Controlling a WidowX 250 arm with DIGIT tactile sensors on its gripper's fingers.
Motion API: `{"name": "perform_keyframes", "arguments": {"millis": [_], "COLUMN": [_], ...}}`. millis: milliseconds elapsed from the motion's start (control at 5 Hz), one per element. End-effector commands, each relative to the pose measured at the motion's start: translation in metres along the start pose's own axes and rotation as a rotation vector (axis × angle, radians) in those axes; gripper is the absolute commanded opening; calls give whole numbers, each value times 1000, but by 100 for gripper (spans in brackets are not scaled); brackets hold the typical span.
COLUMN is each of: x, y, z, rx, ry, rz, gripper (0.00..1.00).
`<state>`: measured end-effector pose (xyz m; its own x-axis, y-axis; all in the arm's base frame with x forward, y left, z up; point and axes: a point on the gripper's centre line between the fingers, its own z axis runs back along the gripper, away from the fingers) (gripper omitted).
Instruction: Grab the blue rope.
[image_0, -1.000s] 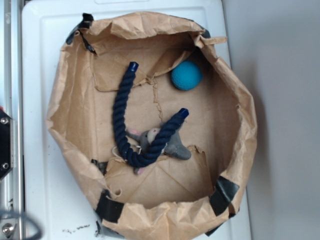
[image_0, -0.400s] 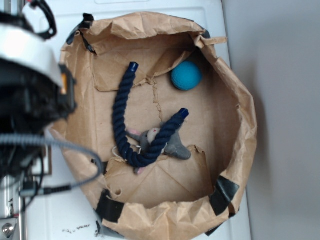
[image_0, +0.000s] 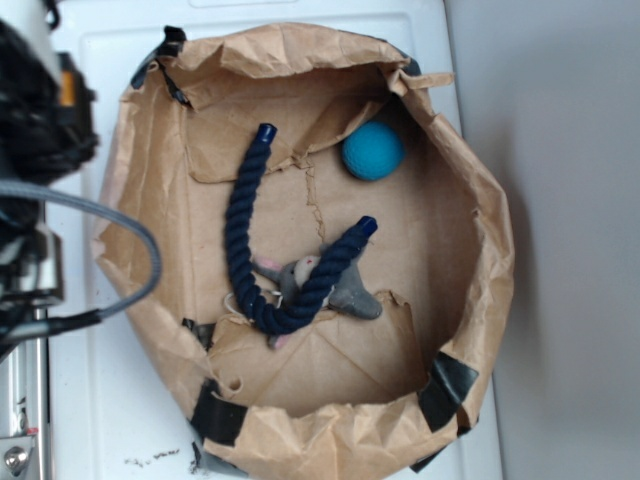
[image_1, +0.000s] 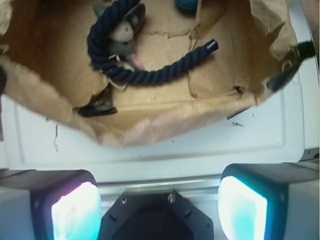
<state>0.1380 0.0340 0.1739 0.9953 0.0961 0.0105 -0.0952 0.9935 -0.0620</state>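
The blue rope (image_0: 238, 220) lies bent in a U on the floor of a brown paper bag (image_0: 480, 260), with its capped ends pointing to the far side. In the wrist view the blue rope (image_1: 150, 77) curves across the bag's floor, well ahead of my gripper (image_1: 159, 185). The gripper is open, its two pale pads (image_1: 75, 210) wide apart with nothing between them, and it hangs over the white surface (image_1: 150, 155) outside the bag's near wall. In the exterior view only the blurred arm (image_0: 35, 130) shows, at the left edge; its fingers cannot be made out.
A small grey plush mouse (image_0: 340, 290) lies under the rope's bend, touching it. A teal-blue ball (image_0: 373, 150) rests at the bag's far right. The bag's crumpled walls (image_1: 150, 125) stand up all round, with black tape at the corners (image_0: 450, 390).
The arm came into the exterior view from the left, then drew back a little towards the left edge. Rope, mouse and ball have not moved.
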Motion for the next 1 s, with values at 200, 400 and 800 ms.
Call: {"name": "perform_keyframes", "arguments": {"millis": [200,400,800], "x": [0,0,41], "y": [4,4,-8], "z": [3,3,-10], "rx": [3,3,2], "ry": [-13,-13,-35], "rz": [20,20,-4], "gripper": [100,100,100]}}
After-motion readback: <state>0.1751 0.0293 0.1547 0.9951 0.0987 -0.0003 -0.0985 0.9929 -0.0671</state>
